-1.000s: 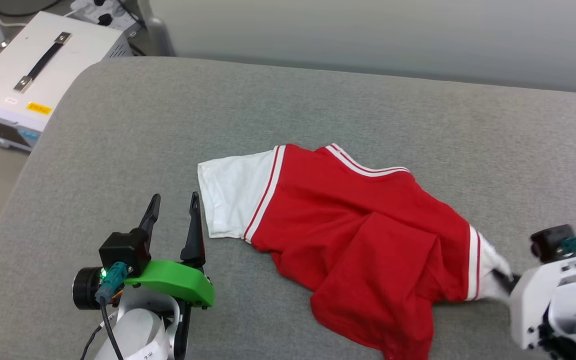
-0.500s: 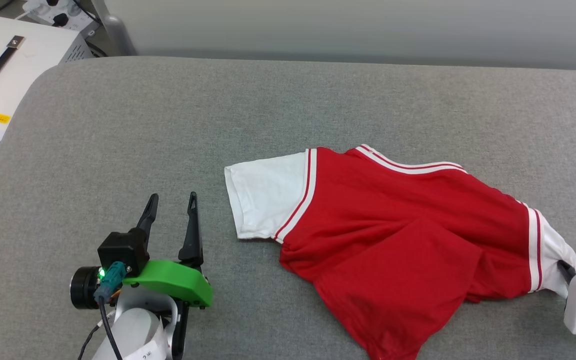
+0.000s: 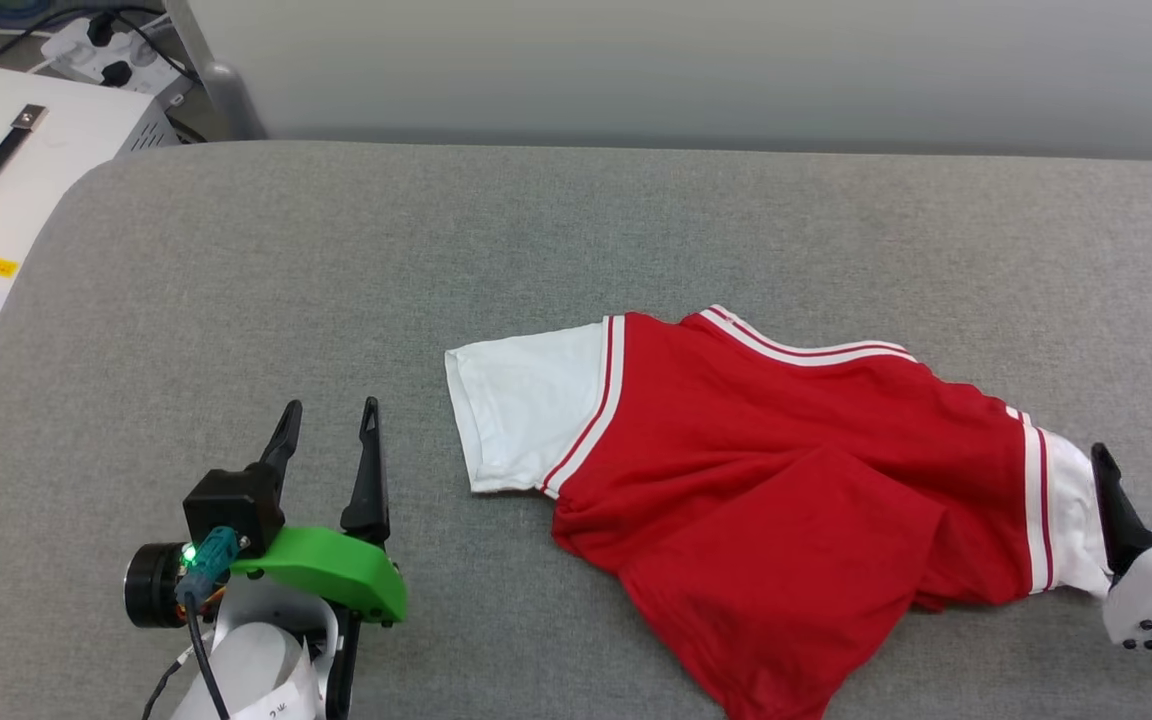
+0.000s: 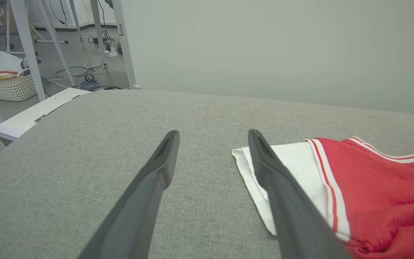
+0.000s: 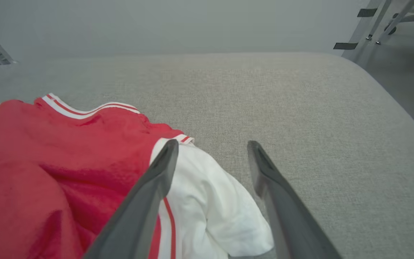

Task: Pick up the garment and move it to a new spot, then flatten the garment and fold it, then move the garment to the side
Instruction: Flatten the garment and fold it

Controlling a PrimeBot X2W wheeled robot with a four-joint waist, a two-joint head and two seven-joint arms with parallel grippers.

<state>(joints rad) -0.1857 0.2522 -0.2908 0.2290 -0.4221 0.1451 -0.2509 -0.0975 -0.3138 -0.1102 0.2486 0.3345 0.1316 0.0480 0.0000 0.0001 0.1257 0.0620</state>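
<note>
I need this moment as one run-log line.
garment: bunched on grey cushion | left gripper: jaws open, empty | right gripper: jaws open at white sleeve

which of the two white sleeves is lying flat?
The left sleeve, beside the left gripper: spread flat on the grey surface. The right sleeve, by the right gripper, is bunched up.

head: high, looking down | wrists: low, close, facing wall [image 4: 264, 46] | shared: garment [image 3: 786, 480]
</note>
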